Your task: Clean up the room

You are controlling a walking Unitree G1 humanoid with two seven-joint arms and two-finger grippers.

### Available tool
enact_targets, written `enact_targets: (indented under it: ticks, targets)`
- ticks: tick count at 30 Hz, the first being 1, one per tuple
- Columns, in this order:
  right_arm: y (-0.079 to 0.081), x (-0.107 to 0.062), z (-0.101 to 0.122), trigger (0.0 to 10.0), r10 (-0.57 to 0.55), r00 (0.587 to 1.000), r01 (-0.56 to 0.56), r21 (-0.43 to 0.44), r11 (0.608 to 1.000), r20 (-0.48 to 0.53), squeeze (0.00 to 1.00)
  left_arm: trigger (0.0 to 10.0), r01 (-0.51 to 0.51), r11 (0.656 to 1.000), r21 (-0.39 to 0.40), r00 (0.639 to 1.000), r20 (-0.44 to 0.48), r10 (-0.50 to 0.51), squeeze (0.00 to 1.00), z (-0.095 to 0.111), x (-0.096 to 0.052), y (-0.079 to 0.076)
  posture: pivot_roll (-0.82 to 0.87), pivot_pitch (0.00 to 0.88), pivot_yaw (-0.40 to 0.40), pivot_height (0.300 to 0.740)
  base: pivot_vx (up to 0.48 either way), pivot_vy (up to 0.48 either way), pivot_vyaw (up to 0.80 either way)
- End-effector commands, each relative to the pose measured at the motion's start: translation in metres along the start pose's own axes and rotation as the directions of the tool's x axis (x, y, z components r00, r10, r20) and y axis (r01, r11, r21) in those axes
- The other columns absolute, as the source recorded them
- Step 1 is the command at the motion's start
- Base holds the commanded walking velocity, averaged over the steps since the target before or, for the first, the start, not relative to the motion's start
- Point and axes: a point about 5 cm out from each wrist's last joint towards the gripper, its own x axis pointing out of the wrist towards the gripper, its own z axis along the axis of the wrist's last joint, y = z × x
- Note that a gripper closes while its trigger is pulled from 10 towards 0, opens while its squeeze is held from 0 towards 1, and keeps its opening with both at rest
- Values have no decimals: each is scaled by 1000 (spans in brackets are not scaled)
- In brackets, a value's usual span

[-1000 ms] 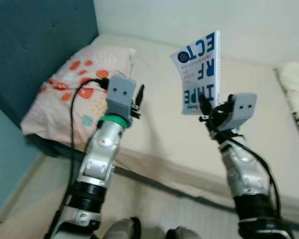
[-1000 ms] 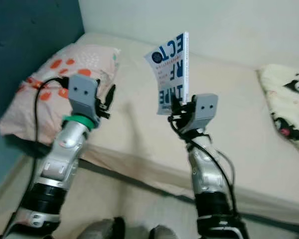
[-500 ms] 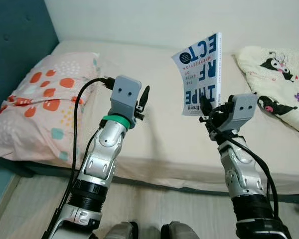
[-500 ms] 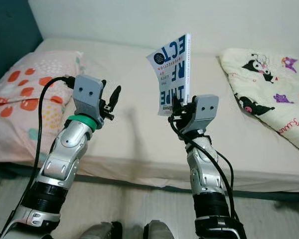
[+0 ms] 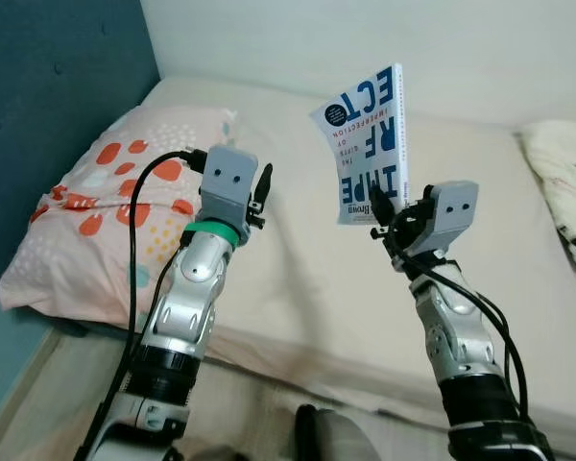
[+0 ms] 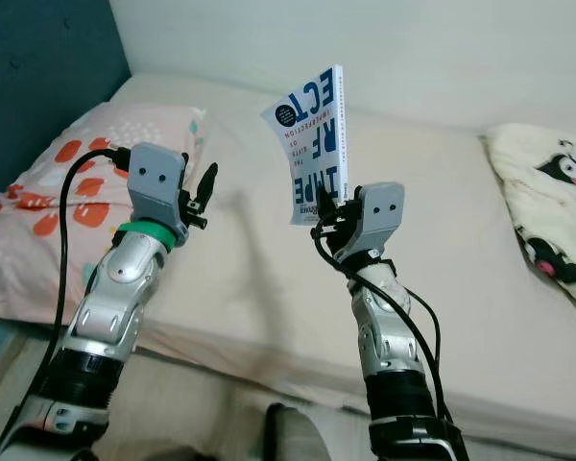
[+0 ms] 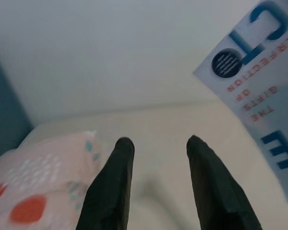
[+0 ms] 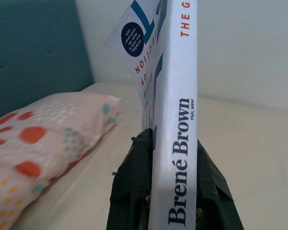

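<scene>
A white paperback book with blue and red lettering stands upright in the air over the bed, and my right gripper is shut on its lower edge. In the right wrist view the book's spine sits clamped between the two black fingers. My left gripper is raised at the same height to the left of the book, open and empty. The left wrist view has its two fingers apart, with the book's cover off to one side.
A beige bed fills the area ahead, set against a white wall. A pink pillow with orange spots lies at its left end by a dark teal headboard. A cream cartoon-print blanket lies at the right.
The camera has swung left: more of the headboard is in view and the blanket has slid toward the right edge. Both arms have swung with it, the book still held.
</scene>
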Motion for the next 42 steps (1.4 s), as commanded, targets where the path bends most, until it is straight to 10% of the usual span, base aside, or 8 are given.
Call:
enact_targets:
  ticks: [1, 21, 27, 32, 42]
  targets:
    - [2, 2, 7, 10000, 14, 999, -14, 5, 1000, 38, 0, 10000, -9, 1000, 4, 1000, -20, 9, 0, -4, -2, 2, -76, 9, 6, 725, 255, 0, 0]
    - [4, 1, 4, 10000, 27, 999, -28, 34, 999, 26, 0, 10000, 11, 1000, -2, 1000, -14, -11, 0, -5, -2, 0, -75, 9, 11, 725, 0, 0, 0]
    - [8, 0, -7, 10000, 11, 1000, -10, 188, 982, -4, 0, 10000, 11, 999, 41, 999, -51, -9, 0, -11, -4, 1, -68, 18, 16, 725, 0, 0, 0]
    - [26, -7, -30, 10000, 107, 991, -62, 434, 899, -80, 0, 10000, 44, 988, 148, 988, -150, -22, 0, -27, -12, 8, -47, 40, 20, 725, 0, 0, 0]
    - [50, -12, -50, 10000, 297, 947, -157, 624, 766, -126, 0, 10000, 79, 970, 230, 965, -261, -17, 0, -47, -41, 22, 9, 153, 14, 725, 0, 0, 0]
